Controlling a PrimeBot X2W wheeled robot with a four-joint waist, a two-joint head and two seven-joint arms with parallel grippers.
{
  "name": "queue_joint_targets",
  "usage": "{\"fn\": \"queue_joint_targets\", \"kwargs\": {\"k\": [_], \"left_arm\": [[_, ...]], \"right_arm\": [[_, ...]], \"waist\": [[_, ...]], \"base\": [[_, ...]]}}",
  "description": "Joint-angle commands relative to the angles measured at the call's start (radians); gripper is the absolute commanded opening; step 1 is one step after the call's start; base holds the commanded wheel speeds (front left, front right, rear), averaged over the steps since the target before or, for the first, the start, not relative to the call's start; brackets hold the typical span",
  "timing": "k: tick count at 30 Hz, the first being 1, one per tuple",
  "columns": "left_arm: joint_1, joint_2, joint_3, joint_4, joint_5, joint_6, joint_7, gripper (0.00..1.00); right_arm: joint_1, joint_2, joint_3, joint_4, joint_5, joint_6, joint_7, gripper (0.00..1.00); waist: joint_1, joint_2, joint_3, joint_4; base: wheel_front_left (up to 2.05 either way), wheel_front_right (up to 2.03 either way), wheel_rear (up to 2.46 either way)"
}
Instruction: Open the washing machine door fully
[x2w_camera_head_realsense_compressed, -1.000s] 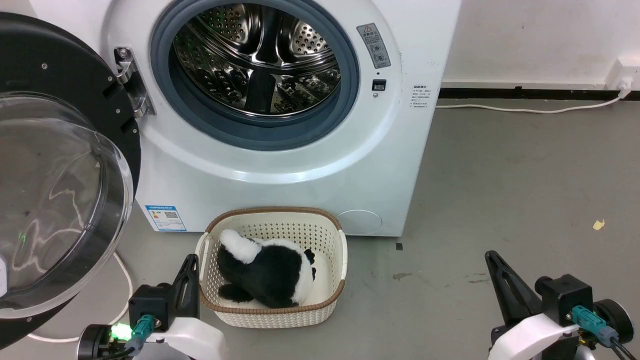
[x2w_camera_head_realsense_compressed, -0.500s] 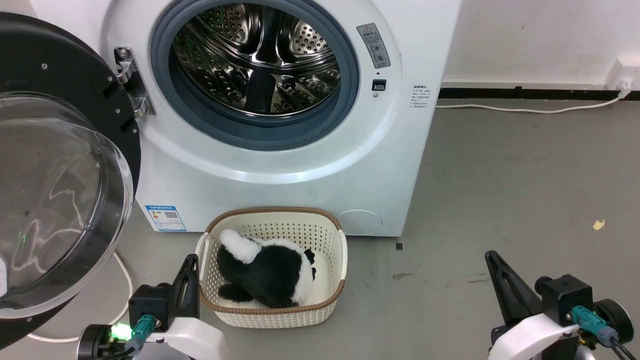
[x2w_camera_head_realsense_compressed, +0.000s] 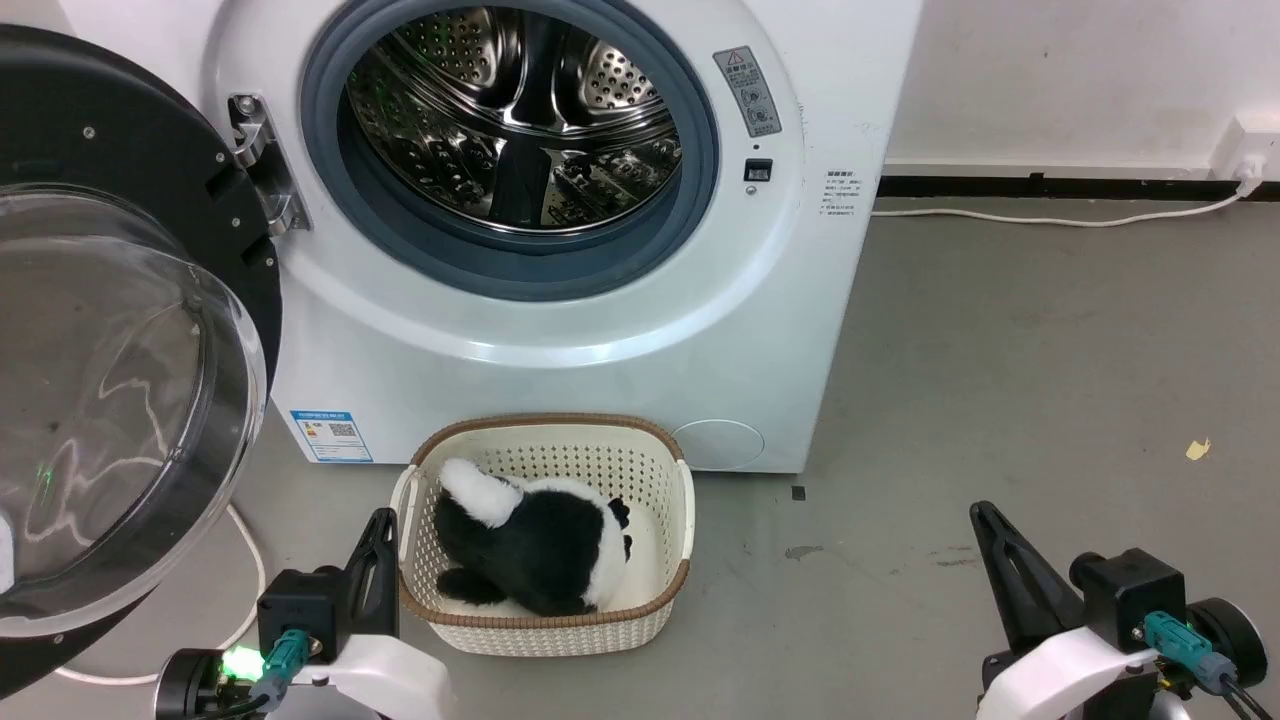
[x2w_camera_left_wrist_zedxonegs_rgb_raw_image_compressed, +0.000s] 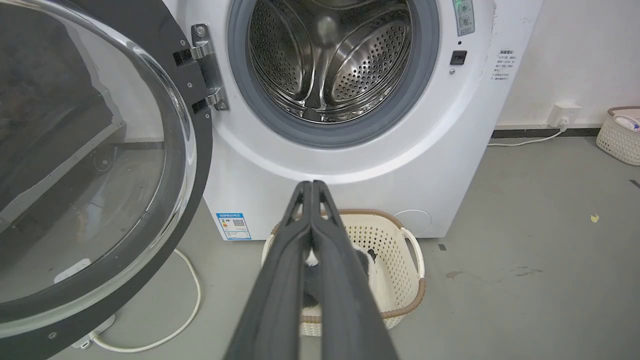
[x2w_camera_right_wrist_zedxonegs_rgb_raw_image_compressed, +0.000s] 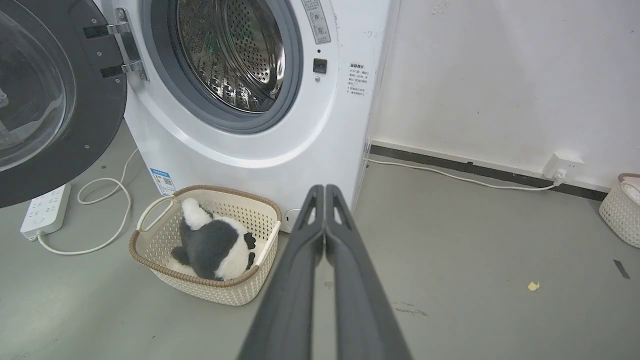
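Both pincers are pressed together, pinching nothing: the left pincer (x2w_camera_left_wrist_zedxonegs_rgb_raw_image_compressed: 311, 185) sits low just beside the basket (x2w_camera_head_realsense_compressed: 545, 625), the right pincer (x2w_camera_right_wrist_zedxonegs_rgb_raw_image_compressed: 325, 188) over the floor. The washing machine door (x2w_camera_head_realsense_compressed: 110, 130) stands swung wide, left of the drum mouth (x2w_camera_head_realsense_compressed: 510, 150), apart from both

Your left gripper (x2w_camera_head_realsense_compressed: 382, 520) and right gripper (x2w_camera_head_realsense_compressed: 982, 515): long dark tapering fingers (x2w_camera_left_wrist_zedxonegs_rgb_raw_image_compressed: 280, 280), black wrist blocks (x2w_camera_head_realsense_compressed: 297, 605), white forearm shells (x2w_camera_head_realsense_compressed: 1065, 665), teal cable plugs (x2w_camera_head_realsense_compressed: 1172, 634); on the left, seemingly a green lamp (x2w_camera_head_realsense_compressed: 240, 661).
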Motion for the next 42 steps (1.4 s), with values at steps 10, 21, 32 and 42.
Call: {"fn": "queue_joint_targets", "kwargs": {"k": [10, 21, 32, 42], "left_arm": [[-0.015, 0.000, 0.000, -0.004, 0.009, -0.005, 0.000, 0.00], [-0.015, 0.000, 0.000, -0.004, 0.009, -0.005, 0.000, 0.00], [-0.015, 0.000, 0.000, -0.004, 0.009, -0.005, 0.000, 0.00], [-0.015, 0.000, 0.000, -0.004, 0.009, -0.005, 0.000, 0.00]], "right_arm": [[-0.012, 0.002, -0.001, 0.003, -0.008, 0.001, 0.000, 0.00], [-0.012, 0.002, -0.001, 0.003, -0.008, 0.001, 0.000, 0.00], [-0.012, 0.002, -0.001, 0.003, -0.008, 0.001, 0.000, 0.00], [-0.012, 0.002, -0.001, 0.003, -0.008, 0.001, 0.000, 0.00]], "waist": [[0.0000, 0.0000, 0.000, 0.000], [0.0000, 0.0000, 0.000, 0.000], [0.0000, 0.0000, 0.000, 0.000], [0.0000, 0.0000, 0.000, 0.000]], "base": [[0.00, 0.00, 0.00], [0.00, 0.00, 0.00], [0.00, 0.00, 0.00], [0.00, 0.00, 0.00]]}}
